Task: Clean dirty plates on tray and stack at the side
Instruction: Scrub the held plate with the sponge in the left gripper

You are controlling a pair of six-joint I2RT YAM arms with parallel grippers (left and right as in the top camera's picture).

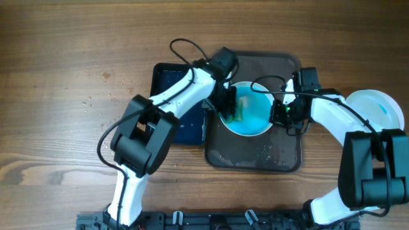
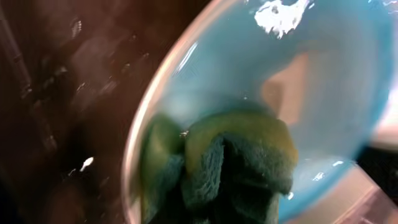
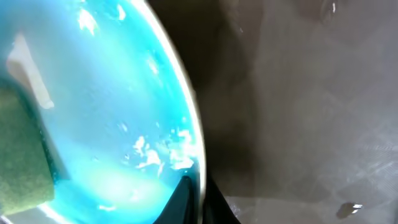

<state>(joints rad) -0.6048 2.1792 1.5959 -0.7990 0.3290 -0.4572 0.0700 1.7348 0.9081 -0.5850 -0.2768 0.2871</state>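
Gripping a green sponge, the left gripper presses it into the blue plate on the brown tray; the right gripper is closed on the plate's right rim.

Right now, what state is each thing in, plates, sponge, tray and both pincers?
Tray: speckled with water drops.
Blue plate: on the tray, pale specks inside.
Sponge: pressed against the blue plate.
Pale plate: set aside on the table.
Left pincer: shut on sponge.
Right pincer: shut on blue plate rim.
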